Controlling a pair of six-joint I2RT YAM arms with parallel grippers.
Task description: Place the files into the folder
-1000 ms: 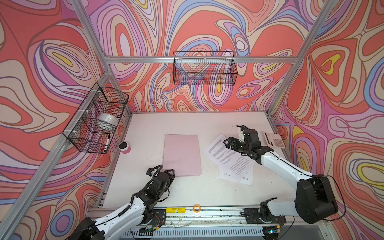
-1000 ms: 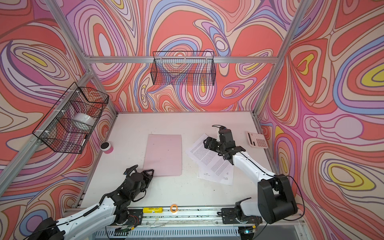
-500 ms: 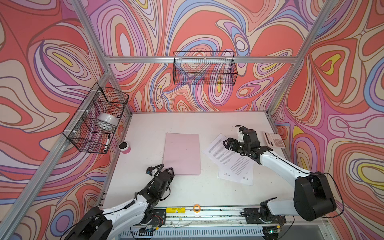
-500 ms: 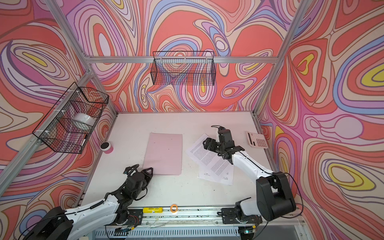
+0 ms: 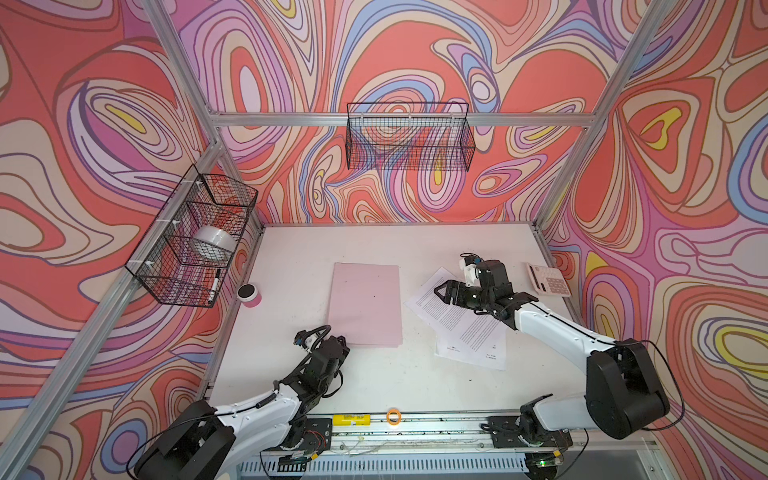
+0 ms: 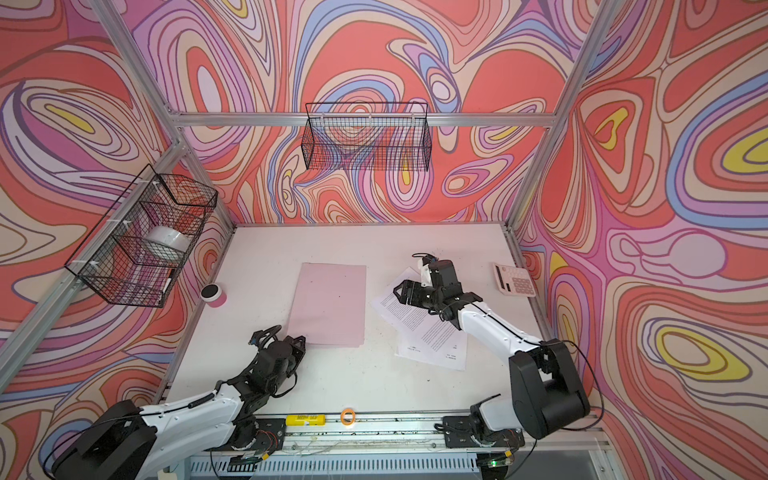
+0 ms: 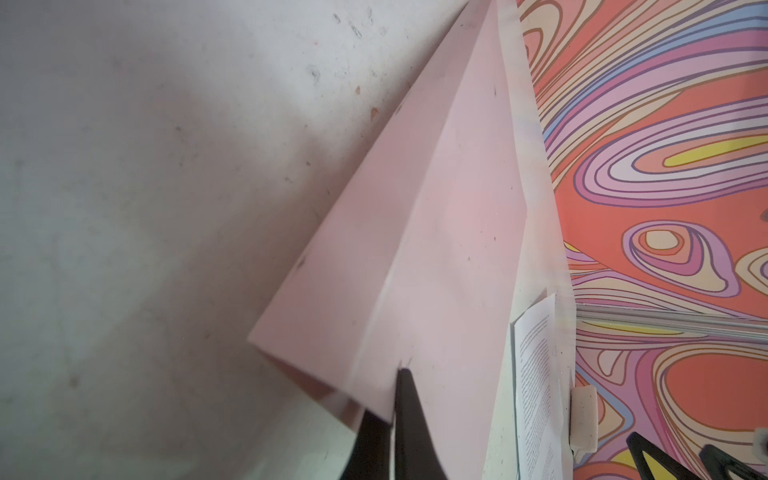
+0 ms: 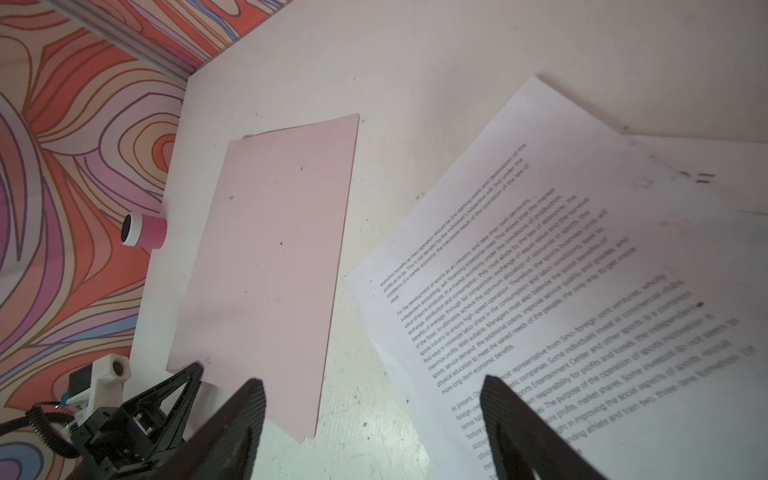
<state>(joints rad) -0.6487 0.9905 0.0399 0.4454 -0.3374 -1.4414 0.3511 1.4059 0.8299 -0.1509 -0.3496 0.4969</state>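
Two robot arms at a white desk (image 5: 374,382), starting to open a pink folder for printed sheets.

The left hand (image 5: 338,340) is pinched shut on the near left corner of the folder (image 5: 365,305), which lies mid-desk with its near edge bent up, not yet opened. The right hand (image 5: 441,293) hovers with jaws wide over the files (image 5: 461,328), fanned just beside the folder. The next move is probably to lift the cover without dragging the folder, then to catch the thin sheets.
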